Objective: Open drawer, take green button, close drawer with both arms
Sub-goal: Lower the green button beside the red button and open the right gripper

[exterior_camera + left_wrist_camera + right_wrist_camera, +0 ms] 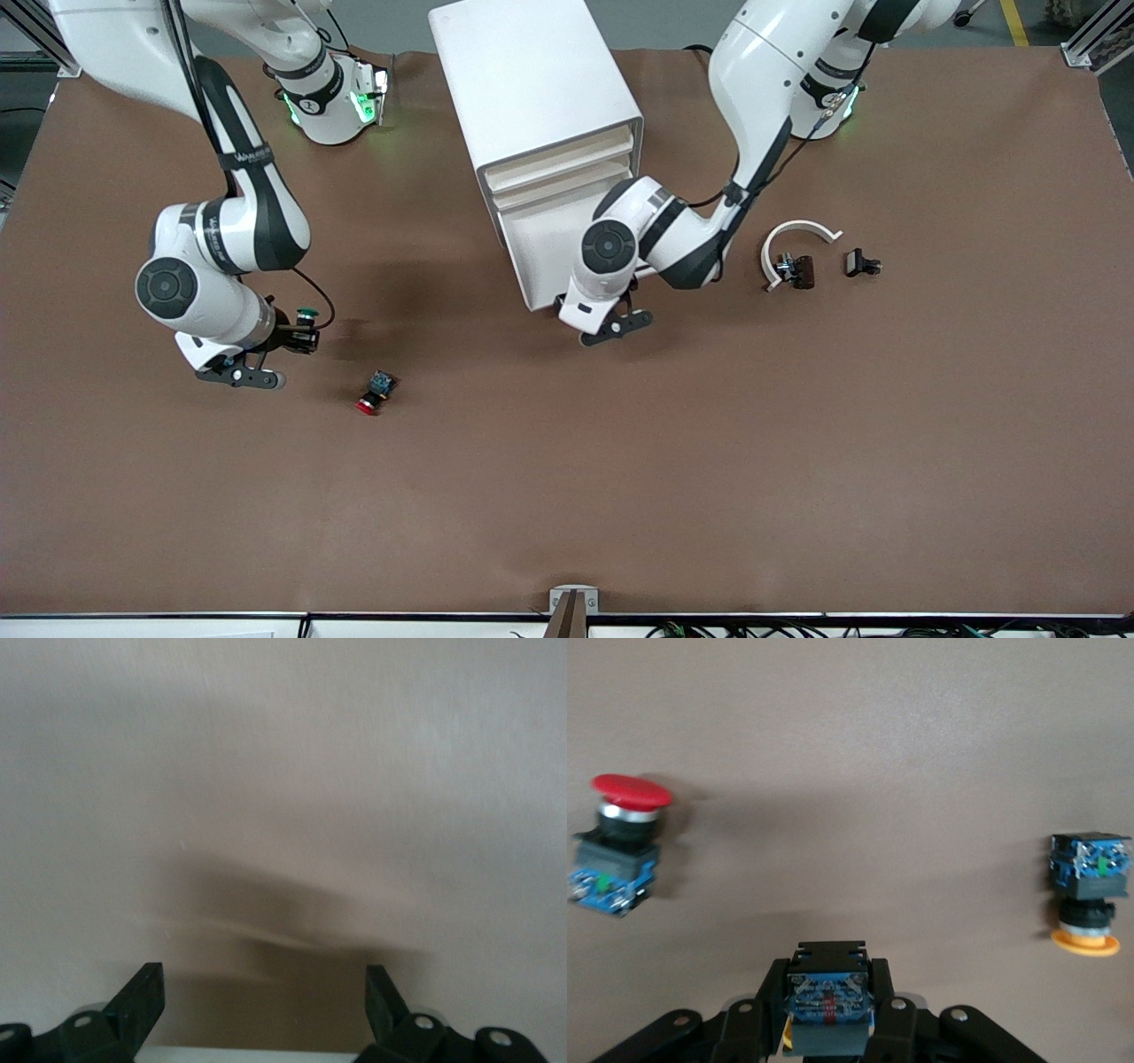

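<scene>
The white cabinet (532,80) stands at the table's middle, its stacked cream-white drawers (567,168) facing the front camera. My left gripper (611,323) is open, low at the cabinet's bottom drawer front (542,244). In the left wrist view the bare table top fills the picture past the spread, empty gripper (266,1001). My right gripper (297,338) is shut on the green-capped button (306,314) and holds it well above the table toward the right arm's end. The right wrist view shows the gripper (828,1010) clamped on the button's black body and blue base (828,992).
A red-capped button (376,391) (620,846) lies on the table beside my right gripper. A yellow-capped button (1088,895) shows only in the right wrist view. A white curved part (797,235) and two black clips (795,270) (861,263) lie toward the left arm's end.
</scene>
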{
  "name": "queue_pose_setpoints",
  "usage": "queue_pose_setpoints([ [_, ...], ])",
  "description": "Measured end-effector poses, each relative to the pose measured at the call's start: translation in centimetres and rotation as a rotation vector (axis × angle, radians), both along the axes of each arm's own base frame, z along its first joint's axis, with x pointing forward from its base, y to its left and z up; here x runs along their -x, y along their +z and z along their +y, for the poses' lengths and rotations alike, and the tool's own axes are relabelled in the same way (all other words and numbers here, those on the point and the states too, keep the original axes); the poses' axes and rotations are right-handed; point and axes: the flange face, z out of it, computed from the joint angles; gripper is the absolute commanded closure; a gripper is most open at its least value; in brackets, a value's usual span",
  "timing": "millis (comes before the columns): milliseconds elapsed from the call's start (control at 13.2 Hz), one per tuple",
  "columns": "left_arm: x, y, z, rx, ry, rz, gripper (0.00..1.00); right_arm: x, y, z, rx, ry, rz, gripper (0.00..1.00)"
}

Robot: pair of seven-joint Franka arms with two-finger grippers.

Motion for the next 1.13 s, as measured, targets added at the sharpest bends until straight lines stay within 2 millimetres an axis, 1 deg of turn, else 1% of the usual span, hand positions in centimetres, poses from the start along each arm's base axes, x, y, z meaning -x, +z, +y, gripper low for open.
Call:
queue_pose_setpoints([
  [151,2.1,-0.1,-1.7,-0.003,0.014,0.022,0.00,-0.2,-2.3,-0.1,-0.001,0.000,-0.011,0.84],
  [302,4.6,-0.3,-3.4,-0.013,0.018,0.063,0.00,-0.4,-3.8,0.0,-0.003,0.004,-0.028,0.84],
  [453,6.9,-0.2,-4.8,-0.019,0.029,0.096,0.00,-0.7,-4.4,-0.4,-0.003,-0.004,-0.039,0.84],
  [604,8.6,-0.3,-5.8,-0.025,0.036,0.121,0.00,-1.2,-4.5,-1.1,-0.003,-0.015,-0.045,0.83],
  [830,10.3,-0.5,-6.5,-0.034,0.063,0.145,0.00,-1.6,-4.9,-2.3,-0.005,-0.013,-0.054,0.82],
  [981,11.4,-0.3,-7.2,-0.034,0.085,0.161,0.00,-1.8,-5.3,-2.4,-0.006,-0.010,-0.062,0.69],
  [1132,12.2,-0.1,-7.8,-0.038,0.109,0.170,0.00,-1.7,-5.5,-2.3,-0.006,-0.008,-0.061,0.00],
])
